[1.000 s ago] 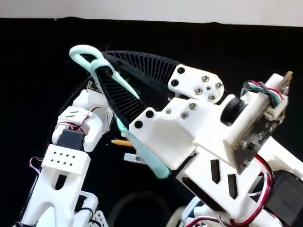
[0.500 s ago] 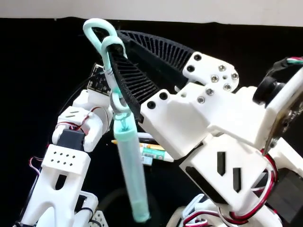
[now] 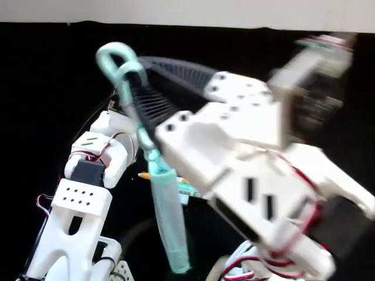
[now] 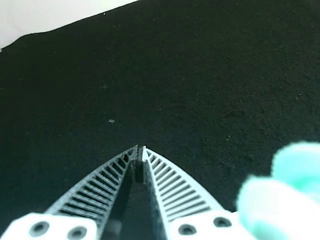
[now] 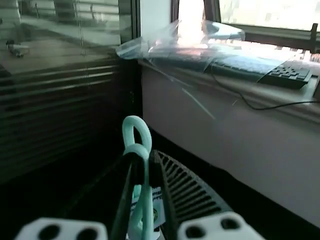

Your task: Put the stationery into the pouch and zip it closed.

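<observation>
The right gripper (image 3: 132,73) is held high above the black table (image 4: 200,75), its jaws pinched tight on the mint loop (image 5: 136,135) of the pouch (image 3: 170,222), which dangles in the air with the stationery (image 3: 186,188) lying on the table behind it. The left gripper (image 4: 138,150) sits low over the table, jaws closed together with nothing between them

The raised right arm (image 3: 234,152) takes up the middle and right above the black table (image 3: 35,70), and the teal pouch (image 3: 170,222) hanging from the right gripper (image 3: 124,73) dangles before the pencil (image 3: 143,175) and other stationery (image 3: 186,188). The left arm (image 3: 88,175) stands just left of the pouch with a narrow gap between; the far left offers passage.
</observation>
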`<action>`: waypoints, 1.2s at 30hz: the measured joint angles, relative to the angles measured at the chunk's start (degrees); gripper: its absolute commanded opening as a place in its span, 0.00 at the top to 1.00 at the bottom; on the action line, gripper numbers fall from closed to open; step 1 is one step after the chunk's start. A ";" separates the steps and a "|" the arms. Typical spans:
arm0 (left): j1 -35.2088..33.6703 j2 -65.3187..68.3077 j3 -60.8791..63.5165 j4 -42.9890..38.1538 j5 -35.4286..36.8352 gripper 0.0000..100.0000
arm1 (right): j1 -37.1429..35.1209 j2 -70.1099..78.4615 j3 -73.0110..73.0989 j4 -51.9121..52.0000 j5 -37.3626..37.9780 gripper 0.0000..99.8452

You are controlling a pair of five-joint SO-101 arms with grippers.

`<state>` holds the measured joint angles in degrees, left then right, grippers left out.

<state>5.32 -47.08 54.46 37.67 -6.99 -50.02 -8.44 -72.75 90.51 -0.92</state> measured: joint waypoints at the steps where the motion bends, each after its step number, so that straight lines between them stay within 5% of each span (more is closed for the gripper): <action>1: 0.00 0.00 0.00 0.00 0.00 0.99 | -0.79 0.00 2.02 0.00 0.00 0.99; 8: 0.79 0.00 0.00 0.00 0.00 0.99 | -2.46 0.18 8.00 0.00 0.00 0.99; 16: 9.32 0.00 0.00 0.00 0.09 0.99 | -11.16 0.18 8.09 0.00 0.00 0.99; 27: 9.49 0.00 0.00 0.00 0.09 0.99 | -11.96 0.18 8.09 0.53 0.00 0.99; 36: -2.11 0.00 -0.35 0.00 0.09 0.99 | -6.33 0.18 8.09 3.16 0.00 0.99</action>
<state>3.21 -47.08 54.11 37.67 -6.90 -56.35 -8.26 -64.66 93.67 -0.92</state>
